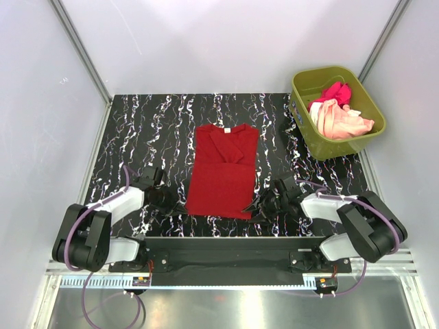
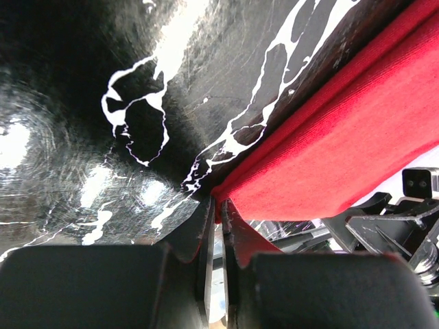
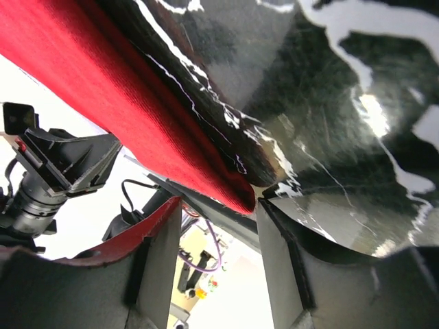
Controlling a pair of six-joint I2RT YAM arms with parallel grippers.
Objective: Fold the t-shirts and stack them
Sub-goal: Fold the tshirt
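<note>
White walls (image 1: 206,41) box in a black table (image 1: 137,130) veined with white. The red shirt (image 1: 223,171) lies flat in the middle of it, folded into a compact rectangle with its collar at the far end and its hem toward my bases. My left pincer (image 2: 218,204) sits low at the near left corner of that hem. Its fingers are pressed almost together with only a sliver between them, and the corner of the red cloth is nipped between the tips. My right pincer (image 3: 218,204) is down at the near right corner with its fingers about half open and closing. The corner of the hem reaches into the gap between them without being clamped. Off at the far right stands a green tub (image 1: 336,147), well apart from the red shirt. A pink shirt (image 1: 335,91) and a peach shirt (image 1: 343,122) lie crumpled inside it, the pink one toward the far side.
</note>
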